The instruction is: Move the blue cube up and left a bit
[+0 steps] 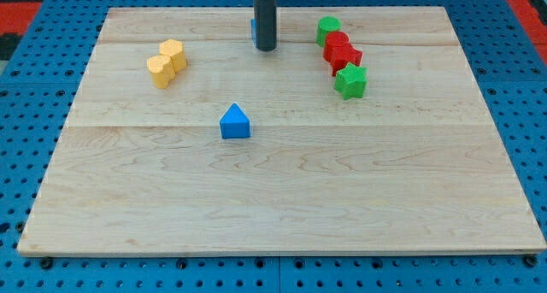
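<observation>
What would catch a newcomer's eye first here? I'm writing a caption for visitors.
Probably the dark rod coming down at the view's top centre, my tip resting right against a blue cube mostly hidden behind it. Next, the red and green cluster at upper right, the two yellow blocks at upper left, and a lone blue house-shaped block near the middle.

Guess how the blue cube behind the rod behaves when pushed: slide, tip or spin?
Likely slides: the wooden board looks smooth and flat. The blue cube is mostly hidden behind my tip, so its shape is unconfirmed. An off-centre push would probably spin it.
</observation>
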Action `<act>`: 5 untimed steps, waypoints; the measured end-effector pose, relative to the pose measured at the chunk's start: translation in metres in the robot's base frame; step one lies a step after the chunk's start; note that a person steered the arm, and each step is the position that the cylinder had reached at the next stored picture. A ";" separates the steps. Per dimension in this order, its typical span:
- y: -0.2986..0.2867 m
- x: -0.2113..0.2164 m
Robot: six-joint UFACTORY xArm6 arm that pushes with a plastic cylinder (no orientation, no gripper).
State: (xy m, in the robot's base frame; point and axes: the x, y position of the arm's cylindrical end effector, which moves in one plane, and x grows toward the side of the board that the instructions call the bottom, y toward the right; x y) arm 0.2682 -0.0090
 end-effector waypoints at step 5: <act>-0.031 -0.068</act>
State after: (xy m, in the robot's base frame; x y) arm 0.2003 -0.0397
